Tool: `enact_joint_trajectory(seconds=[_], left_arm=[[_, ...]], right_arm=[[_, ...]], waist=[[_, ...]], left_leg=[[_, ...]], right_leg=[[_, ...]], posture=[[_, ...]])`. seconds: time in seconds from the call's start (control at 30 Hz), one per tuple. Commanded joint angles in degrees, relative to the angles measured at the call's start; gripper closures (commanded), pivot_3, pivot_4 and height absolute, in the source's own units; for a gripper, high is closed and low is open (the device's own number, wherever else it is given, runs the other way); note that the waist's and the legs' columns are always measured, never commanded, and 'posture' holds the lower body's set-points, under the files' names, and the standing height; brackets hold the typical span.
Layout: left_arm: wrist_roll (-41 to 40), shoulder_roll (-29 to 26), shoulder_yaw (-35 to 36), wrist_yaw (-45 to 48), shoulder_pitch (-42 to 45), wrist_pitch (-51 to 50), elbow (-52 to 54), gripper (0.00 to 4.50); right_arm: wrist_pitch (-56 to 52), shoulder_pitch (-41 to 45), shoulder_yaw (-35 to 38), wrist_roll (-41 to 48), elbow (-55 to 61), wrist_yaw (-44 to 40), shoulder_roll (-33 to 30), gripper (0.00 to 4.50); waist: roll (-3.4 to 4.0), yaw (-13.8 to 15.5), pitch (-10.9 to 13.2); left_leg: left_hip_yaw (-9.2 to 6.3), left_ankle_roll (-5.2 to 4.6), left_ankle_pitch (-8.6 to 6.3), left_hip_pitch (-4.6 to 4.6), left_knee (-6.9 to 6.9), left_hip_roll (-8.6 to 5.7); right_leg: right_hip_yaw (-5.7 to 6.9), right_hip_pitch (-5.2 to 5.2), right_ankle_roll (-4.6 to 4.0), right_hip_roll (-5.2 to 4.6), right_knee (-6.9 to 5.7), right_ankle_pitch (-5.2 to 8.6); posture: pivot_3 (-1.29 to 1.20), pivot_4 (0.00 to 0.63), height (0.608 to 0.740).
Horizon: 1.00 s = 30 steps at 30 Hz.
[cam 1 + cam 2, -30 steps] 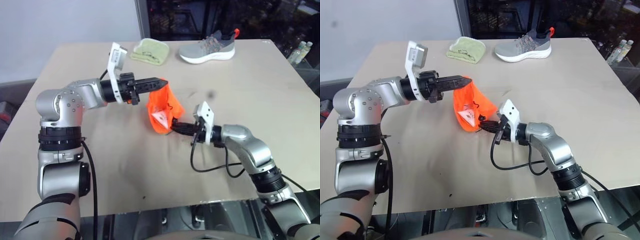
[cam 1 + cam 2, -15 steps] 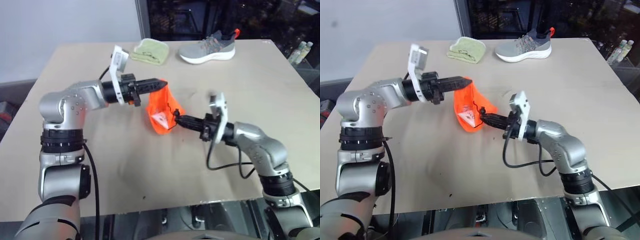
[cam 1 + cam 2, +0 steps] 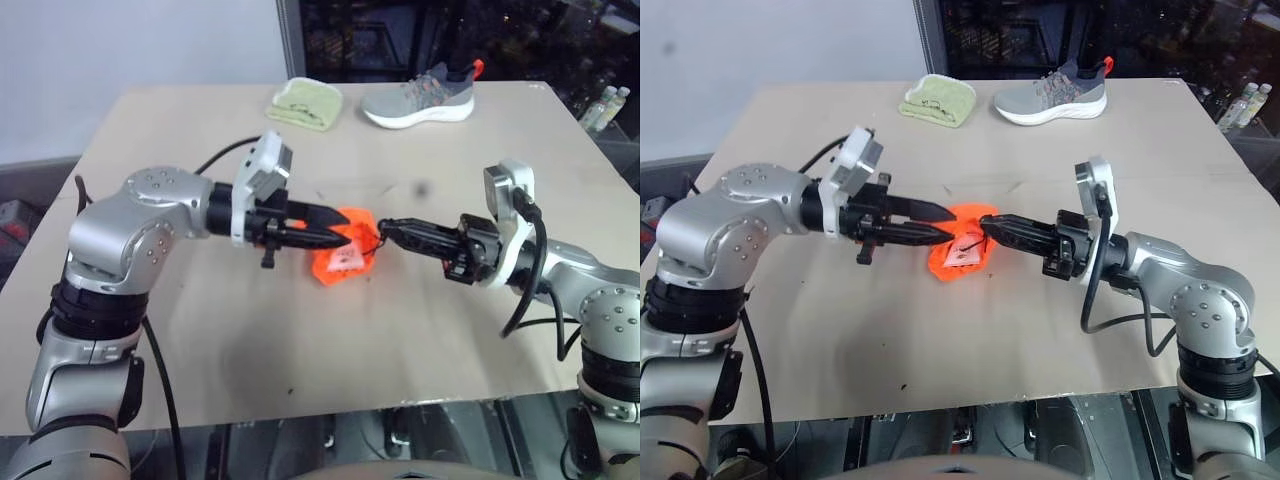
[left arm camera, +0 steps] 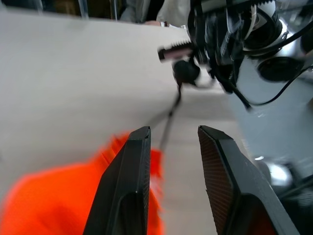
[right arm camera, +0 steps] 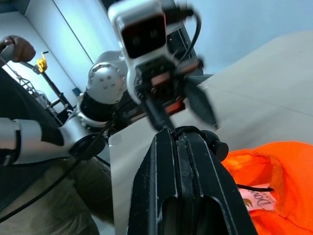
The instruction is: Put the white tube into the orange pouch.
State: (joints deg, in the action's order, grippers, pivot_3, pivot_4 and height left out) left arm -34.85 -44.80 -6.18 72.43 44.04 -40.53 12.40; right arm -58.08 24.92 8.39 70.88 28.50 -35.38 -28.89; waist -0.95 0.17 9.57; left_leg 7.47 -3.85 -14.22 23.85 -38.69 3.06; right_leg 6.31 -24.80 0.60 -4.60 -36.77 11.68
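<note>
At centre-left of the left eye view, the left tool [image 3: 340, 236] has its fingers spread beside the orange pouch [image 3: 342, 262], which sits mid-frame on the tabletop [image 3: 300, 330]. From the right, the right tool [image 3: 386, 229], pressed together, pinches the pouch's dark cord [image 4: 168, 120].

Bright orange fabric pouch [image 3: 962, 252] mid-table on the beige tabletop [image 3: 940, 340], between left gripper [image 3: 936, 229] and right gripper [image 3: 990, 221]. Far behind: folded green cloth [image 3: 937, 99] (leftward), grey sneaker [image 3: 1052, 94] just right of it.
</note>
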Motion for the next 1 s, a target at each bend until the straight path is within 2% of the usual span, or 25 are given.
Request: enact_joint_trajectory(seconds=[0.03,0.2,0.53,1.0], left_arm=[[3.72,1.81,-2.50,1.60,1.61,6.65,-0.69,2.96],[6.72,3.81,-5.03,4.13,2.43,11.98,-2.30,2.96],[5.03,7.80,-4.82,5.22,6.28,10.03,-3.82,2.96],[5.46,10.38,-4.95,5.22,6.51,9.63,-5.49,2.96]], right_arm=[[-0.15,0.23,1.56,4.16,2.50,0.89,-2.09,4.50],[-0.20,0.42,0.69,6.84,3.36,2.26,-4.35,4.50],[-0.21,1.96,0.29,9.13,2.77,4.02,-8.23,4.50],[0.69,4.69,-1.27,5.32,-2.07,2.46,-8.40,4.50]], waist=[[0.00,0.24,0.00],[0.00,0.39,0.00],[-0.01,0.61,0.01],[-0.02,0.60,0.01]], left_leg=[[0.00,0.00,0.00,0.00,0.00,-0.01],[0.04,0.00,0.01,0.03,0.01,0.03],[0.01,-0.23,-0.13,0.05,-0.02,0.03],[0.01,-0.14,-0.07,0.05,-0.02,0.03]], right_leg=[[0.00,0.00,0.00,0.01,0.00,0.00],[-0.02,-0.05,0.00,0.10,0.03,0.00],[0.00,-0.03,0.20,0.06,0.02,0.11],[0.01,-0.03,0.19,0.07,0.02,0.10]], posture=[[0.00,0.150,0.740],[0.00,0.150,0.740],[0.00,0.150,0.740],[0.00,0.150,0.740]])
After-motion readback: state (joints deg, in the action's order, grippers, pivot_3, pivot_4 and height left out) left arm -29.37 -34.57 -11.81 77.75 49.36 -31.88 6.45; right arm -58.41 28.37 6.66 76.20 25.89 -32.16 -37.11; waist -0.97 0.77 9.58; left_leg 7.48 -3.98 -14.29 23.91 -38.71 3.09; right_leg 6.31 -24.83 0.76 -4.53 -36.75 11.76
